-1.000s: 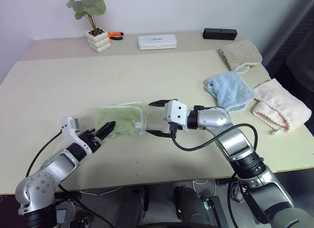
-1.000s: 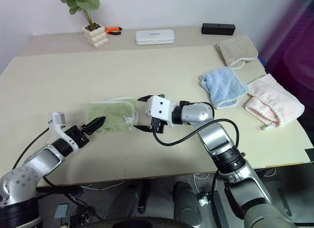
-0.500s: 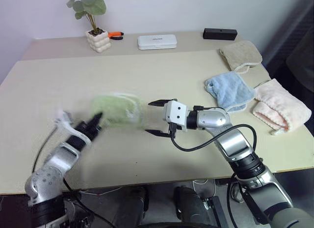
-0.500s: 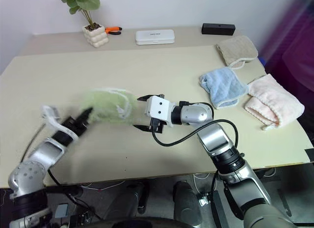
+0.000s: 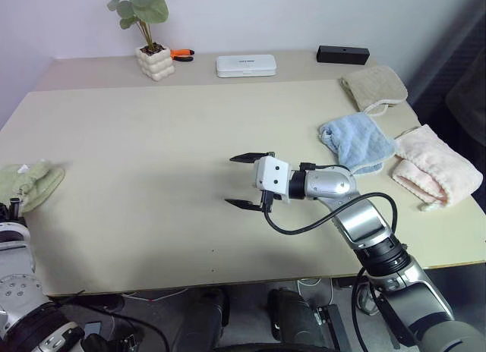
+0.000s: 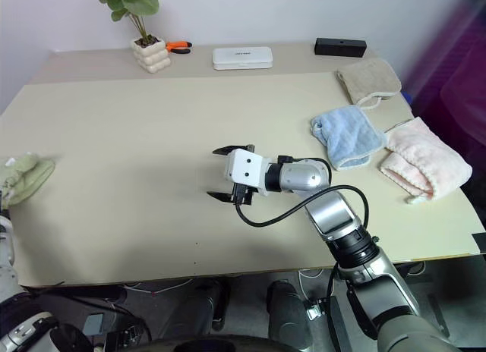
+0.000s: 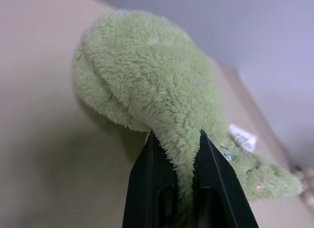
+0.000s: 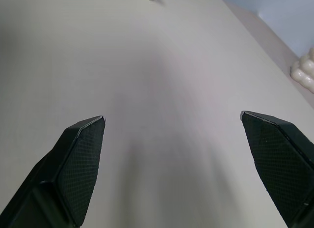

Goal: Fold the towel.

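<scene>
Green terry cloth towel (image 7: 162, 95) sits bunched at the far left edge of the frame, clenched between the left pincer's (image 7: 186, 179) black fingers (image 7: 152, 184). Mid-frame, the right pincer (image 5: 249, 180) hangs released over the beige worktop (image 5: 152, 155), with a folded light blue towel (image 5: 355, 142) further back at right.

A potted plant (image 5: 148, 33) stands at the far edge of the table (image 5: 167, 139), with an orange tool (image 5: 181, 55) just beside it. A white flat case (image 5: 245, 65) and a black box (image 5: 343, 54) lie further right. Beige towel (image 5: 373, 85), light blue towel (image 5: 355, 140) and pink towel (image 5: 435, 165) lie on the right side.
</scene>
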Action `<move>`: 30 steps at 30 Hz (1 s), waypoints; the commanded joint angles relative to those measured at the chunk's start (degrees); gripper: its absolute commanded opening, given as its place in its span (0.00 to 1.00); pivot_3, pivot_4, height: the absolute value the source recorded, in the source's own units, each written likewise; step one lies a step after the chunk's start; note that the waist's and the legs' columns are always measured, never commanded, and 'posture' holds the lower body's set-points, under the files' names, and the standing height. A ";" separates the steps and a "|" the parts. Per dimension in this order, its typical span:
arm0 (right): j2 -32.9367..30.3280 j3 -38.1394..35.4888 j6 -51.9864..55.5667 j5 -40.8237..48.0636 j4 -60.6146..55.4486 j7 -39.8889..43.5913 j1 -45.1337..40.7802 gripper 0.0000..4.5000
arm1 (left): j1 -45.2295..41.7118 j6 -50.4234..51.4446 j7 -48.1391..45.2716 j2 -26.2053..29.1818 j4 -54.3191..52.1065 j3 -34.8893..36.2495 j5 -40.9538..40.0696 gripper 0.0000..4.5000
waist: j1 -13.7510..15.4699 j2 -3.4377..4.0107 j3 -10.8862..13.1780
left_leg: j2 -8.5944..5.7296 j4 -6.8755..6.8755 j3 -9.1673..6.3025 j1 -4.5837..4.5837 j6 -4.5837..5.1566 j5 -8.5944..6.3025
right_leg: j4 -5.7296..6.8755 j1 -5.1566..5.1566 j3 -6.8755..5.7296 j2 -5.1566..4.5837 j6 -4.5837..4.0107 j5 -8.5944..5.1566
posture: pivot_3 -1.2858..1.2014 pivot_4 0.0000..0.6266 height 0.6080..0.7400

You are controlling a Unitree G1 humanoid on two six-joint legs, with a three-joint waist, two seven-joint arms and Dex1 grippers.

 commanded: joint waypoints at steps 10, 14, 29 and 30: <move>0.49 0.26 -2.90 -0.68 1.25 0.06 -0.34 1.00 | -4.58 -0.40 1.74 1.76 2.59 -2.64 0.39 0.01 | -0.16 -0.01 -0.01 | 0.02 -0.02 0.00 0.01 -0.01 0.00 | 0.02 -0.01 0.00 0.03 0.00 0.00 | 0.52 0.24 1.00; 0.66 0.48 -3.23 -0.69 1.70 0.18 -0.55 1.00 | -9.03 -0.79 -0.03 4.50 7.00 -4.61 2.10 0.01 | -0.13 -0.04 -0.02 | 0.00 -0.01 -0.02 0.00 -0.01 0.01 | 0.01 -0.01 -0.02 0.03 0.01 0.01 | 0.52 0.24 1.00; 0.33 0.44 -3.57 -0.64 1.37 -0.74 -0.39 1.00 | -17.75 -5.25 -3.77 7.38 19.49 -4.06 5.24 0.08 | -0.60 -0.11 -0.03 | 0.02 -0.11 -0.07 0.01 -0.07 0.03 | 0.07 -0.11 -0.03 0.07 0.03 0.02 | 0.52 0.24 1.00; 0.27 0.44 -3.58 -0.64 1.38 -0.73 -0.40 1.00 | -17.06 -5.50 -2.97 6.75 18.65 -3.42 4.98 0.17 | -0.50 -0.11 -0.03 | 0.02 -0.09 -0.08 0.01 -0.07 0.03 | 0.07 -0.09 -0.03 0.06 0.03 0.03 | 0.52 0.24 1.00</move>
